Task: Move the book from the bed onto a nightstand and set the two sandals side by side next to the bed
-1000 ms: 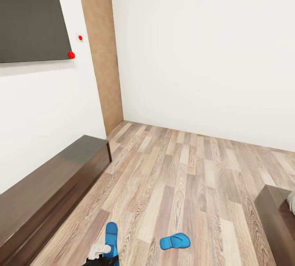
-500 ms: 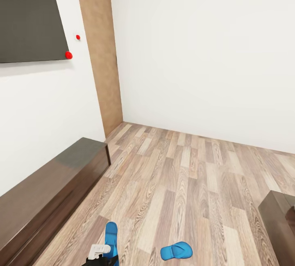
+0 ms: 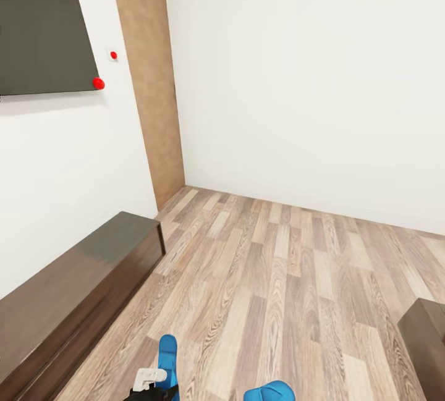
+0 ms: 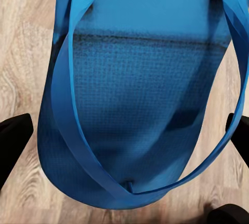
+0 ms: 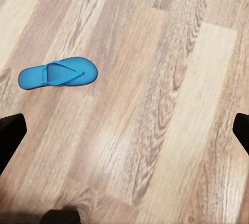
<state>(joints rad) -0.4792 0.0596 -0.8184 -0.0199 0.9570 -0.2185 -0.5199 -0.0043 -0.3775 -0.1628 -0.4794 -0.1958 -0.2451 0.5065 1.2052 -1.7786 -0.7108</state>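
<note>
step: sandal carry | left tool (image 4: 124, 130) clamped on one sandal (image 4: 140, 89), held above the floor (image 3: 278, 277) | right tool (image 5: 124, 130) spread apart, empty, other sandal (image 5: 57, 73) lying below | next, I'd judge: set the pair together beside the bed (image 3: 426, 339)

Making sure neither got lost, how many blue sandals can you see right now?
2. One sandal is held in the left tool; the other sandal lies flat on the wood floor, apart, to its right.

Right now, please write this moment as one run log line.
left gripper: shut on sandal | right gripper: open | other sandal: on floor
</note>
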